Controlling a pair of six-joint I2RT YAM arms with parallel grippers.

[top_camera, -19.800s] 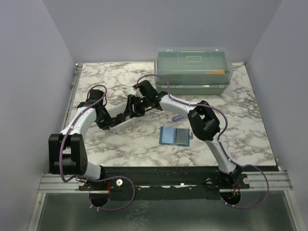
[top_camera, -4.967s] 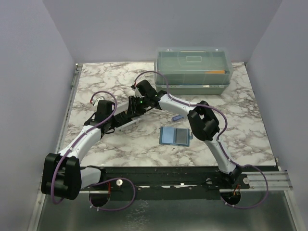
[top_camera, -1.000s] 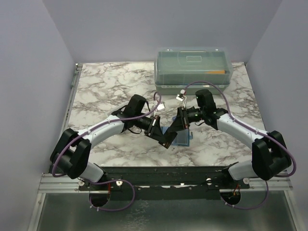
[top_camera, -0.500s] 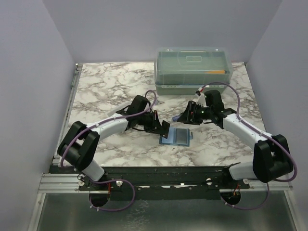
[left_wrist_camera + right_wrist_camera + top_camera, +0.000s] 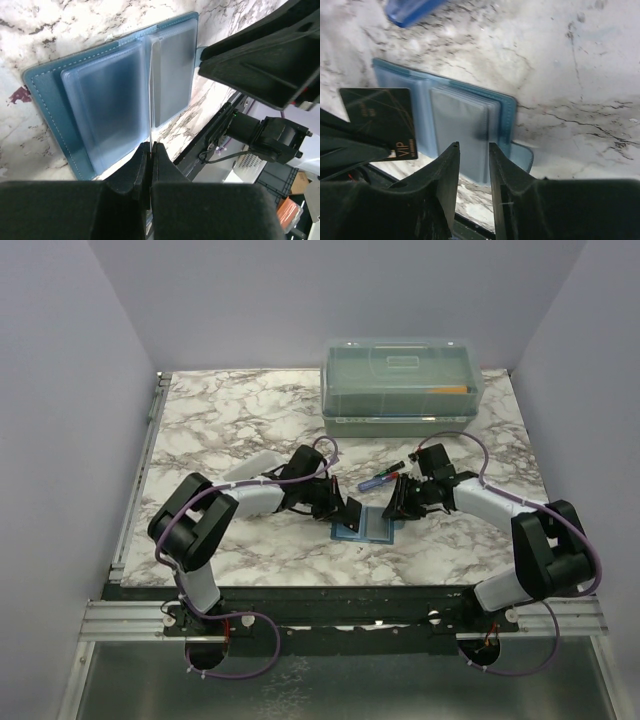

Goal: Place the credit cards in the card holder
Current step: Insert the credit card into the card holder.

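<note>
The card holder [image 5: 365,526] lies open near the counter's [image 5: 215,425] 6 o'clock edge. The left jaws, at its 10 o'clock, are clenched on a dark credit card [image 5: 382,117] poised over its sleeves. The right jaws, at its 2 o'clock, stand slightly parted and empty.

Table: your table [image 5: 230,410] has a white marble-patterned top with grey veins.
Far edge: you see a large translucent lidded box [image 5: 400,385], right of centre.
Middle: a blue pen [image 5: 383,478] lies near the box.
Near side: the teal card holder [image 5: 365,528] lies open and flat.
</note>
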